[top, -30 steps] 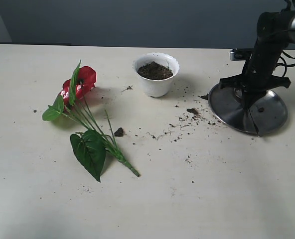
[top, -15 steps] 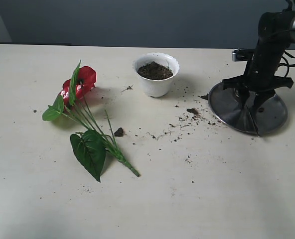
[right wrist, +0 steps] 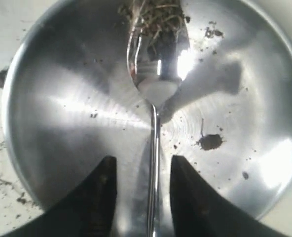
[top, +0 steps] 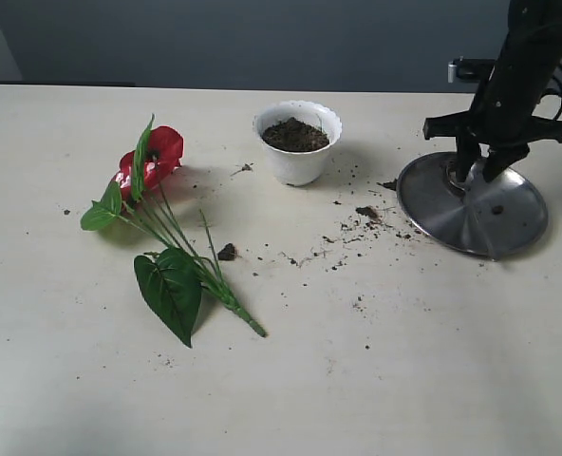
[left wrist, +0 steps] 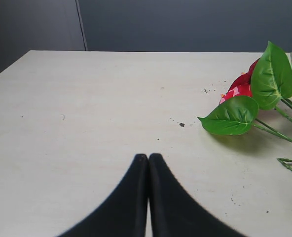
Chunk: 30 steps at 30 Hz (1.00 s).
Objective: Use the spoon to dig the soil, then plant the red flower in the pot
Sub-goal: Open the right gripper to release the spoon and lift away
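My right end effector hangs over the round steel plate by the table's right edge, its jaws partly open and holding nothing. The spoon lies flat on that plate, handle running between my fingers, apparently clear of both, with fibres of earth stuck at the bowl's tip. My left end effector is pressed fully shut and empty, well above bare table near the left edge. The red flower lies on its side toward the left edge, stems pointing at the near edge, and the pot stands upright near the middle of the far edge with the soil nearly up to its rim. Digging looks finished to me, so planting comes next, and here is my worry: those stems are thin and splayed, so a pinch could catch one strand and leave the rest dangling. The pot looks light, so pushing stems into packed earth could tip or shove it. A sideways drift of my right arm could clip the handle and flick the spoon off the plate. Only the right wrist view shows the spoon plainly and the gap on each side of it; from the exterior I can barely pick it out against the shine. Only the exterior view shows the pot, and it does not let me judge whether a hollow is dug. My left end effector appears in its own wrist view alone, with leaves and a bloom just beyond it.
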{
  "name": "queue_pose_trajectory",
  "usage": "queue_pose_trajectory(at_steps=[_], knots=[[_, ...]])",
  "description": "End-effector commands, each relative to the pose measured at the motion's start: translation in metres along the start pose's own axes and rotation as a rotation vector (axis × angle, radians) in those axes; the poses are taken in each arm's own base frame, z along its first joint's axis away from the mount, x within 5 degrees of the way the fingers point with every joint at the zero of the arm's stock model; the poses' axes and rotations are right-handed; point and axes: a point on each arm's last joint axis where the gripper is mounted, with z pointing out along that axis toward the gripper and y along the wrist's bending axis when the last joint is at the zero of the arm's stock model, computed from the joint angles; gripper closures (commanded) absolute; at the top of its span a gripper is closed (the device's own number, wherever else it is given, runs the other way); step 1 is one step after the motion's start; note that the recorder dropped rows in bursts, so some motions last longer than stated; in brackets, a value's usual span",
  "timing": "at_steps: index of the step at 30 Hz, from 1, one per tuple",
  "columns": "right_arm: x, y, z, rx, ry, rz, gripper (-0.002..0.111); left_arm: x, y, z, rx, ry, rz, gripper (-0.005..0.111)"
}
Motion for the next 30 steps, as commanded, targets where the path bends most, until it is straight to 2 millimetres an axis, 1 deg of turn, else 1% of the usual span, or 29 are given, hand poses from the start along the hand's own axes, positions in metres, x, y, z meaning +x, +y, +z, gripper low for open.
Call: queue_pose_trajectory(at_steps=[1, 2, 6, 11, 13, 16, 19, 20, 23, 25, 30], knots=[[0.004, 0.004, -0.036, -0.056, -0.067, 0.017, 0.101, 0.000, 0.000, 0.000, 0.003, -0.011, 0.000, 0.106], [0.005, 0.005, -0.047, -0.072, -0.094, 0.020, 0.109, 0.000, 0.000, 0.000, 0.003, -0.011, 0.000, 0.106], [0.013, 0.009, -0.092, -0.122, -0.201, 0.025, 0.108, 0.000, 0.000, 0.000, 0.003, -0.011, 0.000, 0.106], [0.030, 0.009, -0.148, -0.134, -0.331, 0.013, 0.108, 0.000, 0.000, 0.000, 0.003, -0.011, 0.000, 0.106], [0.041, 0.011, -0.173, -0.142, -0.395, 0.005, 0.108, 0.000, 0.000, 0.000, 0.003, -0.011, 0.000, 0.106], [0.060, 0.020, -0.211, -0.141, -0.544, -0.031, 0.108, 0.000, 0.000, 0.000, 0.003, -0.011, 0.000, 0.106], [0.083, 0.027, -0.236, -0.157, -0.687, -0.054, 0.108, 0.000, 0.000, 0.000, 0.003, -0.011, 0.000, 0.106], [0.090, 0.028, -0.241, -0.163, -0.726, -0.058, 0.108, 0.000, 0.000, 0.000, 0.003, -0.011, 0.000, 0.106], [0.114, 0.026, -0.262, -0.187, -0.845, -0.053, 0.108, 0.000, 0.000, 0.000, 0.003, -0.011, 0.000, 0.106], [0.127, 0.023, -0.273, -0.168, -0.882, -0.062, 0.108, 0.000, 0.000, 0.000, 0.003, -0.011, 0.000, 0.106], [0.152, 0.015, -0.297, -0.105, -0.950, -0.088, 0.108, 0.000, 0.000, 0.000, 0.003, -0.011, 0.000, 0.106]])
